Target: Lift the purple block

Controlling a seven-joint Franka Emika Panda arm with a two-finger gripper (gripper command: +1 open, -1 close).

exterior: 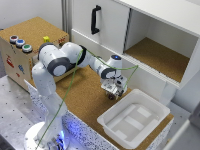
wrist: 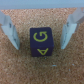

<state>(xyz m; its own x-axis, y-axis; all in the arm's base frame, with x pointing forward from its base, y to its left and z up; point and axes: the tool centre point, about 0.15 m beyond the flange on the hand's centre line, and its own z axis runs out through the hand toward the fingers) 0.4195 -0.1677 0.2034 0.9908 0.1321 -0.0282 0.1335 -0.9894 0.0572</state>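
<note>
In the wrist view the purple block (wrist: 40,42) is a dark purple cube with yellow letters on it, lying on the cork surface. My gripper (wrist: 40,46) is open, and the block sits between the two pale fingers (wrist: 11,34), with a gap on each side. In the exterior view my gripper (exterior: 112,93) is low over the cork counter, just beside the white tray. The block can just be made out there under the gripper.
The white tray (exterior: 150,106) stands on the counter at the exterior view's right of the gripper. A white cabinet with an open cork-lined compartment (exterior: 160,57) rises behind. A cork-topped box with coloured buttons (exterior: 20,43) and a small yellow block (exterior: 46,38) stands at the left.
</note>
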